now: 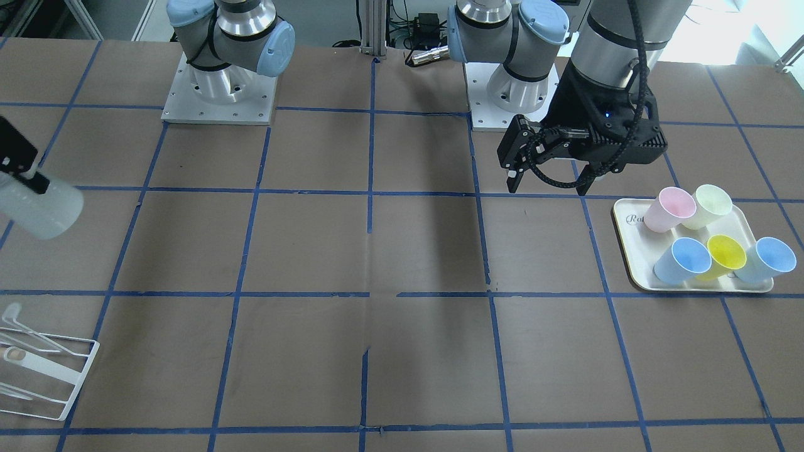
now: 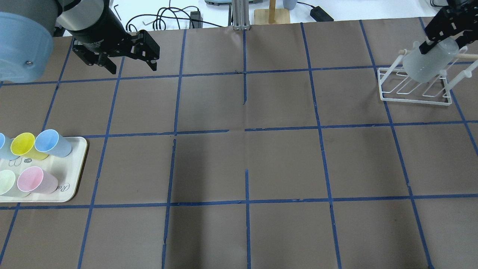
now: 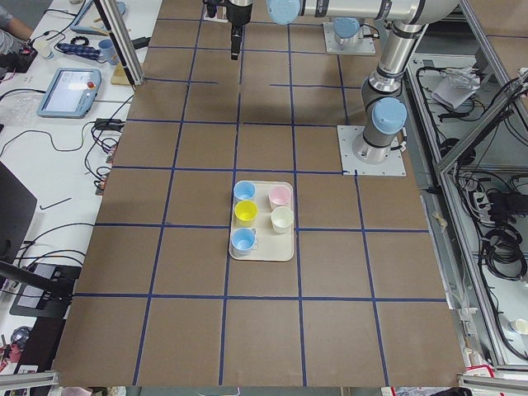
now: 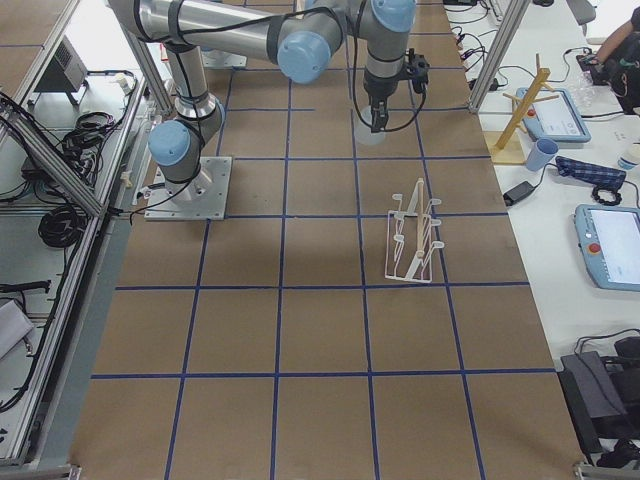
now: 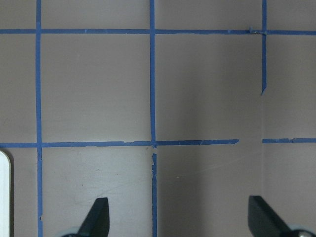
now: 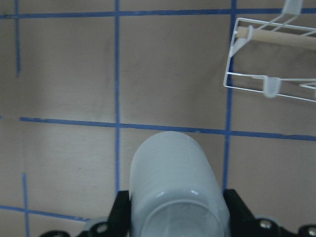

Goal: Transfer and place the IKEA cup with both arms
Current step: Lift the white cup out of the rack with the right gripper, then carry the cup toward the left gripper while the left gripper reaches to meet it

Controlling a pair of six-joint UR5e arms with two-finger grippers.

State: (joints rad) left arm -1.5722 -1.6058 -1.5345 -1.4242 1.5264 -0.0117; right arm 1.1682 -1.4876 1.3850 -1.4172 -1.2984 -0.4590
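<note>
The IKEA cup [image 2: 429, 65], a pale grey-white tumbler, is held tilted in the air by my right gripper [image 2: 442, 44], which is shut on it. It also shows at the left edge of the front view [image 1: 41, 207] and in the right wrist view [image 6: 173, 182], where black fingers [image 6: 120, 215] flank it. The cup is apart from the white wire rack [image 6: 269, 64]. My left gripper [image 2: 130, 66] is open and empty, above bare table near its base; its fingertips [image 5: 98, 210] stand wide apart in the left wrist view.
A cream tray [image 2: 80, 175] on the robot's left holds pink [image 2: 35, 180], pale yellow-green [image 2: 6, 183], yellow [image 2: 24, 145] and light blue [image 2: 52, 142] cups. The wire rack [image 2: 414, 91] stands on the robot's right. Blue tape lines grid the brown table.
</note>
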